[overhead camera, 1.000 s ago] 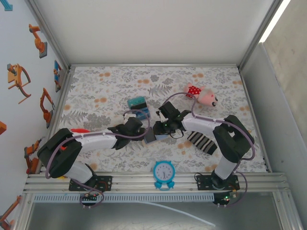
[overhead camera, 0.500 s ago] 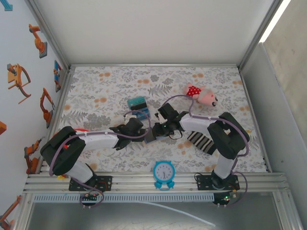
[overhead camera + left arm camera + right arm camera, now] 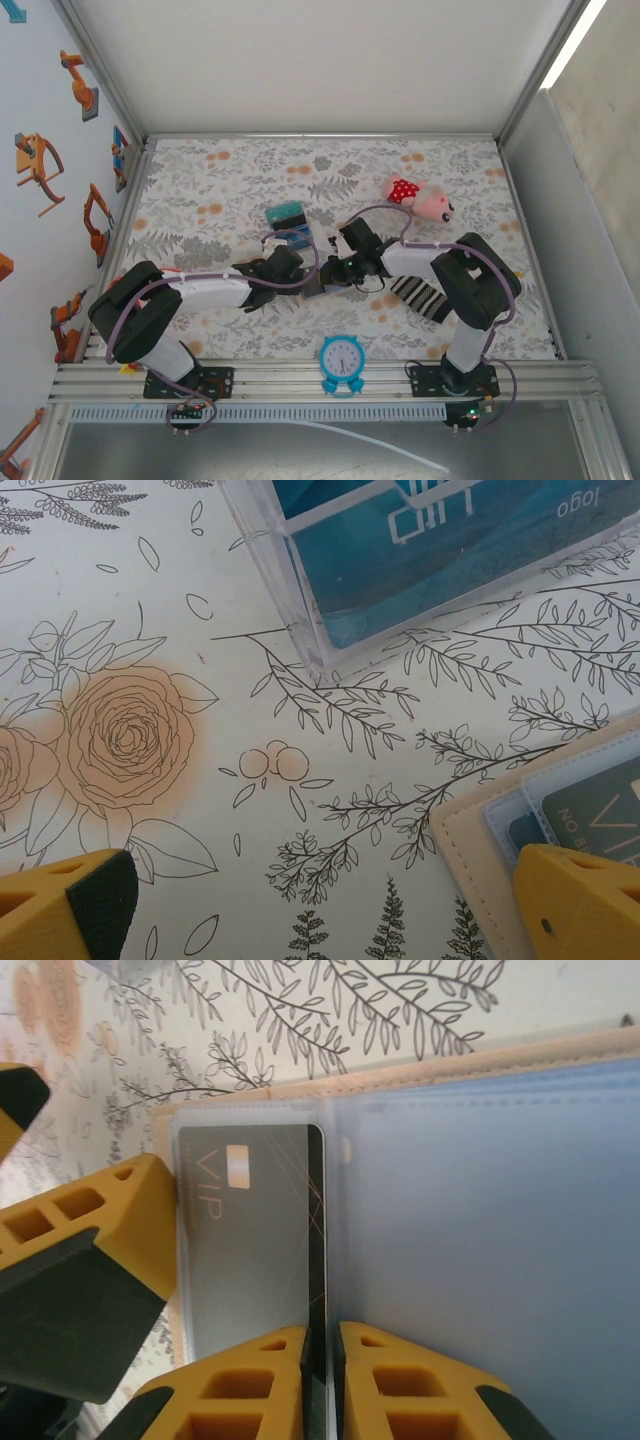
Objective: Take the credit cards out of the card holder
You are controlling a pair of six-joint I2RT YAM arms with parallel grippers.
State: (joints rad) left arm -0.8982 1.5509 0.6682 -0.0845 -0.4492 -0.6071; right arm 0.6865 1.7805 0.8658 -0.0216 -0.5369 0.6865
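The tan card holder [image 3: 314,286] lies open on the floral cloth between the two arms, its pale blue inside [image 3: 500,1210] facing up. A dark credit card [image 3: 250,1240] marked VIP sits in a clear sleeve of the holder. My right gripper [image 3: 320,1360] is nearly shut on that card's long edge. My left gripper [image 3: 320,880] is open wide, and its right finger [image 3: 580,900] rests on the holder's corner [image 3: 480,830]. That same finger [image 3: 90,1250] presses at the holder's left edge in the right wrist view. A teal card [image 3: 286,213] and a blue one [image 3: 297,237] lie just behind the left gripper.
The teal card sits in a clear plastic case [image 3: 300,610]. A striped sock [image 3: 420,295] lies under the right forearm. A blue clock [image 3: 342,360] stands at the near edge and a pink plush toy [image 3: 425,200] at the back right.
The left gripper has hardly moved. The right arm's elbow has swung inward and its gripper has turned slightly at the holder.
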